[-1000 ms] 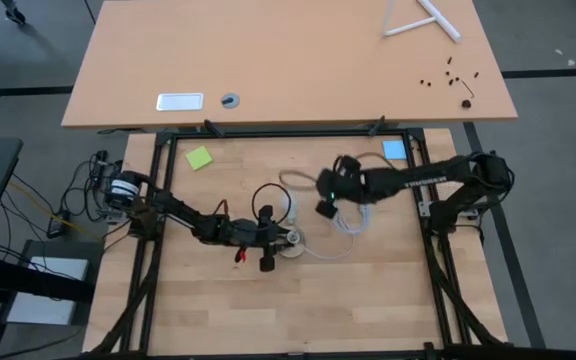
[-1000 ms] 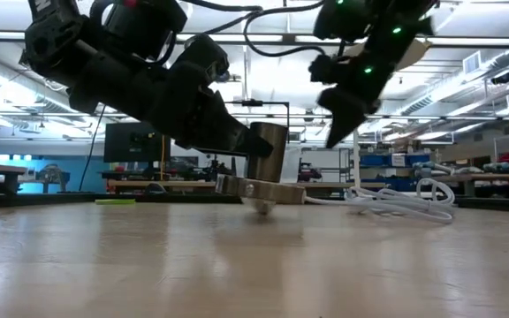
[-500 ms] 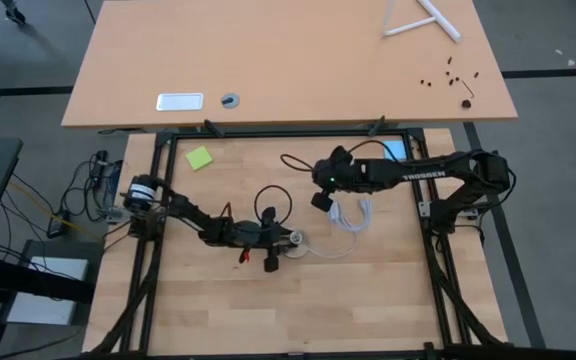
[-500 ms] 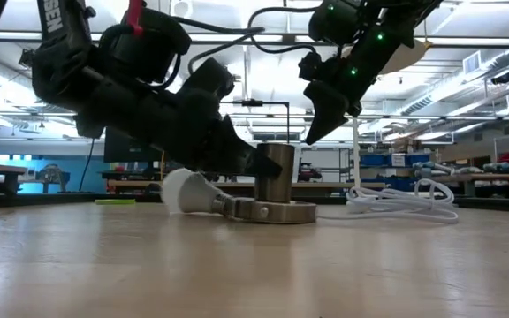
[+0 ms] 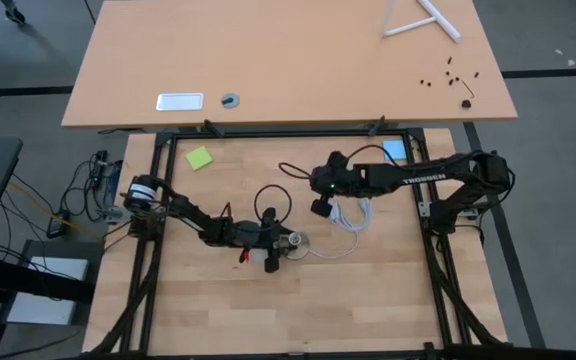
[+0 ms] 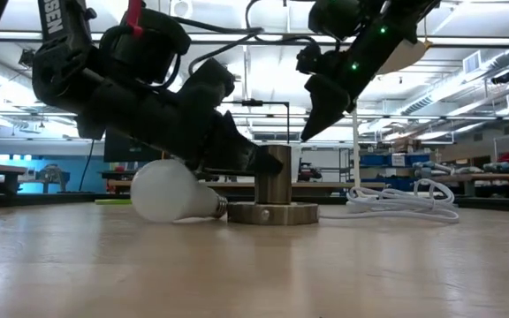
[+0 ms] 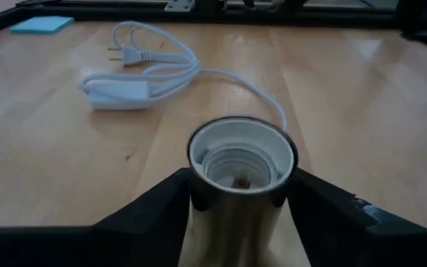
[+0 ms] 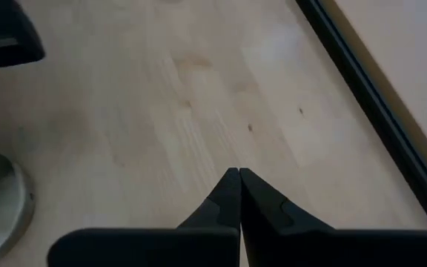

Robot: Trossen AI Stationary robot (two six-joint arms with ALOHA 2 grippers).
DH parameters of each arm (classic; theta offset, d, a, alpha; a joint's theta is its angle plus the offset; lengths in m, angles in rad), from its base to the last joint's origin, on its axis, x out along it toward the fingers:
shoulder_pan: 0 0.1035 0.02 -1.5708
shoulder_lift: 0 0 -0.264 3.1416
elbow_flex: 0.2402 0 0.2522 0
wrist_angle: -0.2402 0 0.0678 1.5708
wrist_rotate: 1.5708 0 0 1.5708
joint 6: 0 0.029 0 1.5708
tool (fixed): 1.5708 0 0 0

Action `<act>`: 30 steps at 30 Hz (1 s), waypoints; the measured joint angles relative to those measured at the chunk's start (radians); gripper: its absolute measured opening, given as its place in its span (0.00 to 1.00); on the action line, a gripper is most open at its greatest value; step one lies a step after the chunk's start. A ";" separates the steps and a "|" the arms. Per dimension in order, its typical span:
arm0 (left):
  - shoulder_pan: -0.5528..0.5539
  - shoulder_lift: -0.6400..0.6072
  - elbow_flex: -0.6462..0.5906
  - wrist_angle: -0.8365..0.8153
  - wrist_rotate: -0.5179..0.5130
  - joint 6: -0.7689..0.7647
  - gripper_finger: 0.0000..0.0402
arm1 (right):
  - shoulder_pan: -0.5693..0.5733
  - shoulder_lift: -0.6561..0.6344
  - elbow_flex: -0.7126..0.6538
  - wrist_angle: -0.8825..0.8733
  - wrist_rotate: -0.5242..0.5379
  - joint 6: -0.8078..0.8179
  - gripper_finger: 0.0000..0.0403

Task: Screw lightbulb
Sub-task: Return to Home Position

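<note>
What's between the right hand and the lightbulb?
Low view: the lamp socket, between the left hand's opening fingers, stands between right hand and lightbulb.

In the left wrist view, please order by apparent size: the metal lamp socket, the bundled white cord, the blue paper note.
1. Round metal lamp socket, between the left hand's opening fingers; nearest the camera.
2. Bundled white cord.
3. Blue square paper note, farthest off.

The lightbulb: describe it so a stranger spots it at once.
On the wooden table, find the metal lamp socket between the left gripper's opening fingers. The lightbulb lies on its side beside the socket's base, screw end toward it. Only it is frosted and pear-shaped.
</note>
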 joint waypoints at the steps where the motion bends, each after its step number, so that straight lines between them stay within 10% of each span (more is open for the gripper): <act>1: 0.000 -0.001 0.000 0.003 0.001 0.000 0.56 | 0.003 0.000 0.000 0.003 0.000 -0.004 0.02; 30: -0.002 -0.462 -0.057 -0.425 0.004 0.135 0.54 | 0.195 -0.126 -0.051 0.176 -0.055 -0.129 0.02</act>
